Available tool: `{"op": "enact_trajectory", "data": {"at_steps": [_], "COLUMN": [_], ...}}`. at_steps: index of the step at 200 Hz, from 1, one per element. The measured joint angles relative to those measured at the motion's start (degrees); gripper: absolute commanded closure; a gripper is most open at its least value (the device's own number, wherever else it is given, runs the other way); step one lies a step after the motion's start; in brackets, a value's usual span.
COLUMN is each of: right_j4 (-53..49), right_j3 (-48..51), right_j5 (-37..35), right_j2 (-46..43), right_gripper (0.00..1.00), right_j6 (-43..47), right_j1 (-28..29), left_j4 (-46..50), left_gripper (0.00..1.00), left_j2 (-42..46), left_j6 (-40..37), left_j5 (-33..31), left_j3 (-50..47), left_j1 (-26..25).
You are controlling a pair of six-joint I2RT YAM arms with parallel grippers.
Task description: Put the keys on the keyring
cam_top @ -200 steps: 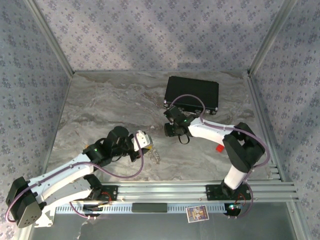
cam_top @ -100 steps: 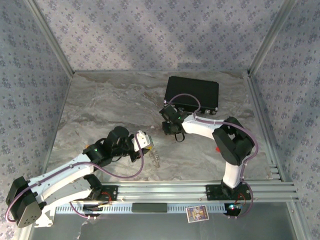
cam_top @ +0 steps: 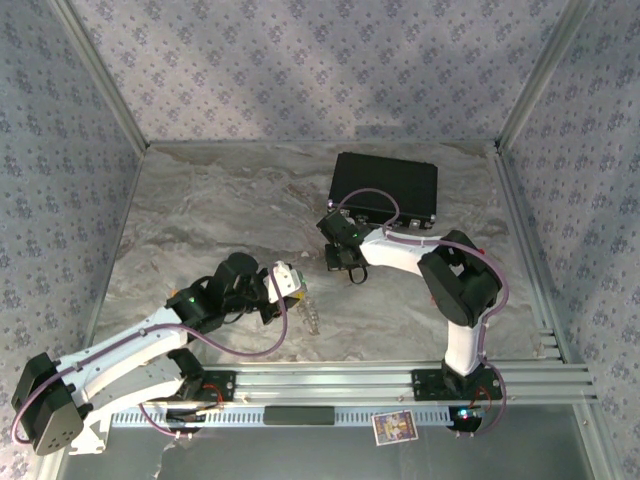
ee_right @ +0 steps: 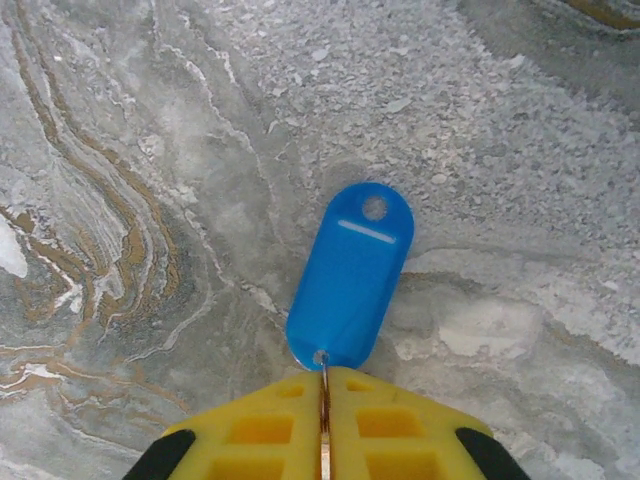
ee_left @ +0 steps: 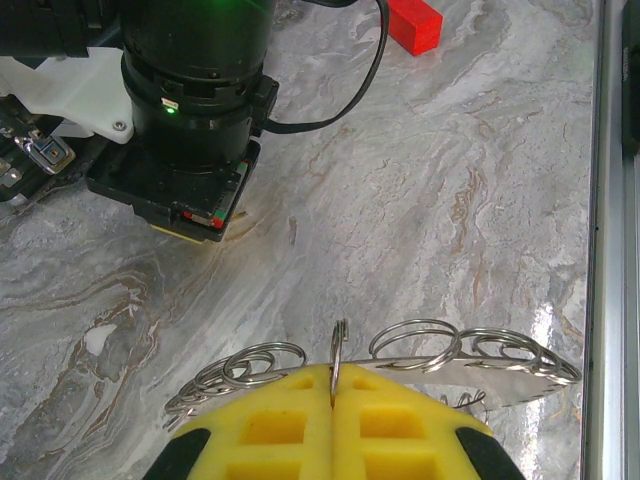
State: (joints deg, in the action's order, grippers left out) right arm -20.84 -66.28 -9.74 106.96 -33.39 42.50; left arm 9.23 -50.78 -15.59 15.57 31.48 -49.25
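A key with a blue plastic head (ee_right: 351, 272) lies flat on the marble table. My right gripper (ee_right: 324, 375) is shut on the thin metal piece at its near end. From above, that gripper (cam_top: 343, 262) points down at the table's middle, just in front of the black case. The keyring (ee_left: 440, 345) is a silver cluster of several wire loops. My left gripper (ee_left: 333, 372) is shut on one upright loop of it and holds it well above the table. In the top view the keyring (cam_top: 312, 316) hangs from the left gripper (cam_top: 300, 292), left of the right gripper.
A black rectangular case (cam_top: 385, 188) lies at the back right of the table. A red block (ee_left: 413, 22) sits on the marble beyond the right wrist (ee_left: 190, 120). Metal rails (cam_top: 400, 380) run along the near edge. Patterned walls enclose three sides.
The right gripper's jaws have closed on the blue key's metal end. The right arm's elbow has swung left and folded in. The left arm and keyring have stayed put.
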Motion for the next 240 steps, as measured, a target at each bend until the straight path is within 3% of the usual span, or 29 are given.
{"op": "enact_trajectory", "data": {"at_steps": [26,77,120,180,240], "right_j4": [-0.2,-0.2,2.6,4.3,1.3], "right_j3": [-0.1,0.0,6.4,14.8,16.5], "right_j5": [-0.2,-1.7,-0.6,14.1,32.0], "right_j2": [0.0,-1.0,-14.3,-33.5,-40.8], "right_gripper": [1.00,1.00,1.00,1.00,1.00], "right_j6": [-0.2,0.2,7.4,21.9,30.2], "right_j1": [0.0,0.5,1.8,1.9,2.3], "left_j4": [0.0,0.0,0.0,0.0,-0.4], "left_gripper": [1.00,1.00,1.00,1.00,1.00], "left_j2": [-0.4,-0.7,-0.8,-0.8,-0.8], "left_j6": [0.0,0.0,0.0,1.3,3.2], "left_j5": [0.0,0.0,0.0,0.0,0.7], "left_j3": [0.0,0.0,0.0,0.0,0.0], "left_j1": [0.0,0.0,0.0,0.0,-0.1]}}
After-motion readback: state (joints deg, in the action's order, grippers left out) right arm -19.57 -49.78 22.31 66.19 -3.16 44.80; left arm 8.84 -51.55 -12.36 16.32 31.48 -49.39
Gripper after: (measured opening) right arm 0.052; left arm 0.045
